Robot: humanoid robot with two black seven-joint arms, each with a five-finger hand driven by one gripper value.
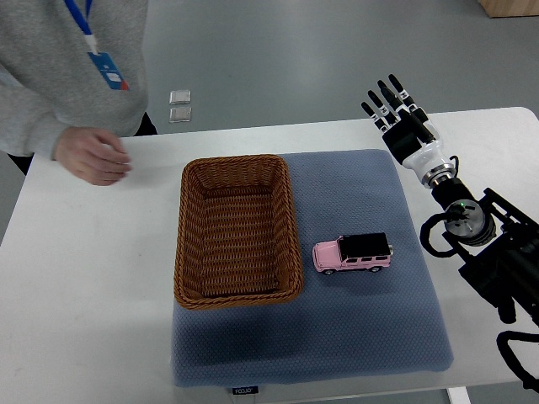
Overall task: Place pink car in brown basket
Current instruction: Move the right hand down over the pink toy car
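Note:
A pink toy car with a black roof (354, 253) lies on the blue-grey mat (362, 337), just right of the brown wicker basket (187, 244). Nothing is inside the basket. My right hand (397, 114) is raised at the mat's far right corner, well beyond the car, with its black-tipped fingers (385, 98) stretched straight and holding nothing. Its arm (472, 227) comes in from the right edge. No left arm shows.
A person in a grey sweater (59, 67) stands at the far left, with one hand (93, 156) resting on the white table (84, 295) left of the basket. Two small square plates (179, 106) lie on the floor beyond the table.

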